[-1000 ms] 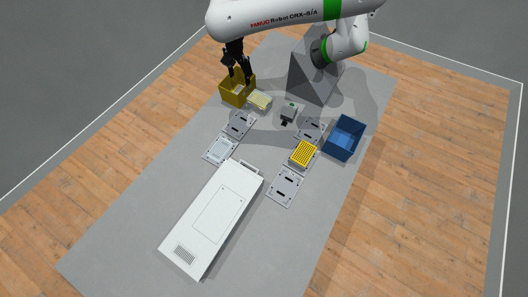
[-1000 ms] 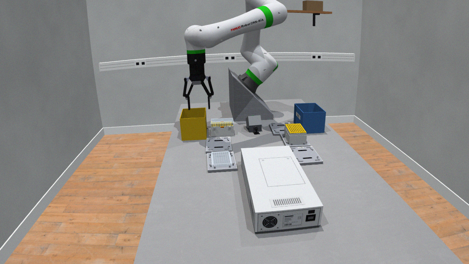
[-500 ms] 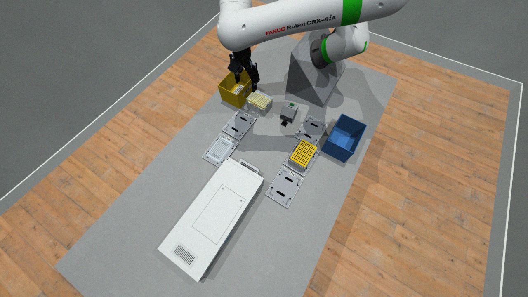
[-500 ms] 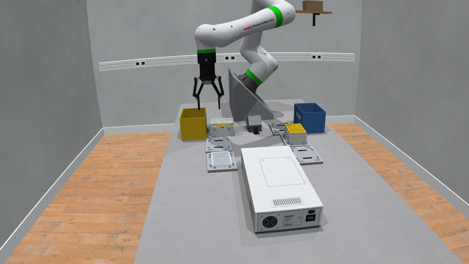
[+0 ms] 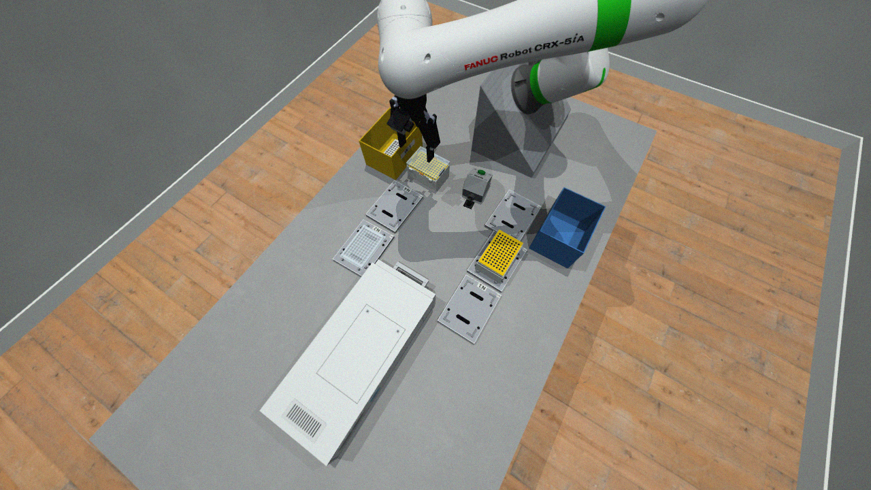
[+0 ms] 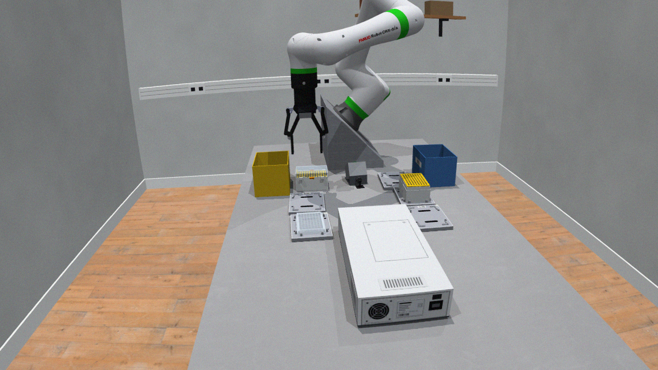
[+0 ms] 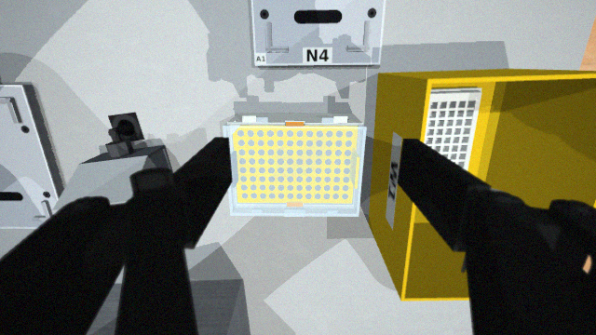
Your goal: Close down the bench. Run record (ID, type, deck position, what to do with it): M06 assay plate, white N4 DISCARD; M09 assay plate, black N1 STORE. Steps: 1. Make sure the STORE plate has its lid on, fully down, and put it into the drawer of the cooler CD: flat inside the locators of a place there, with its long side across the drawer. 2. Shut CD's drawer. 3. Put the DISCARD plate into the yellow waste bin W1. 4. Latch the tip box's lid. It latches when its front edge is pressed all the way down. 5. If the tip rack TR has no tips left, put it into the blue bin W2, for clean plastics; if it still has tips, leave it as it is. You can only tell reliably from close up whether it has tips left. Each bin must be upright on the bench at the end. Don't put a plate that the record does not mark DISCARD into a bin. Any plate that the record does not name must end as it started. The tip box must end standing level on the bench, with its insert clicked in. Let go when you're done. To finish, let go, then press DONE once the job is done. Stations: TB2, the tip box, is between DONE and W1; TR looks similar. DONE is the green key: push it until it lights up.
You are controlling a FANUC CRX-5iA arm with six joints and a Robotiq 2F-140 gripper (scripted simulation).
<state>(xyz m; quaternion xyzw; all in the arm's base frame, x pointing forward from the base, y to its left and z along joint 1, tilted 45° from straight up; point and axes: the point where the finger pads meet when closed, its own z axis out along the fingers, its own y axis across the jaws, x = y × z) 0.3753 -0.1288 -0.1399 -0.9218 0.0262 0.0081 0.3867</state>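
Observation:
My gripper (image 7: 315,160) is open and empty, high above the tip box (image 7: 294,169), which has a yellow insert with tips under a clear lid. It also shows in the top view (image 5: 427,165) and the exterior view (image 6: 311,177). The yellow bin W1 (image 7: 484,177) stands upright beside the box, with the white plate (image 7: 451,126) lying inside. The gripper shows in the exterior view (image 6: 306,137). The empty N4 nest (image 7: 318,33) lies beyond the box. The cooler (image 5: 353,353) has its drawer nearly flush. The tip rack TR (image 5: 500,252) has a yellow top.
The DONE key box (image 5: 476,184) stands right of the tip box. The blue bin W2 (image 5: 567,226) stands upright at the right. A clear plate (image 5: 363,245) sits on a nest left of the cooler. Other nests (image 5: 469,307) are bare.

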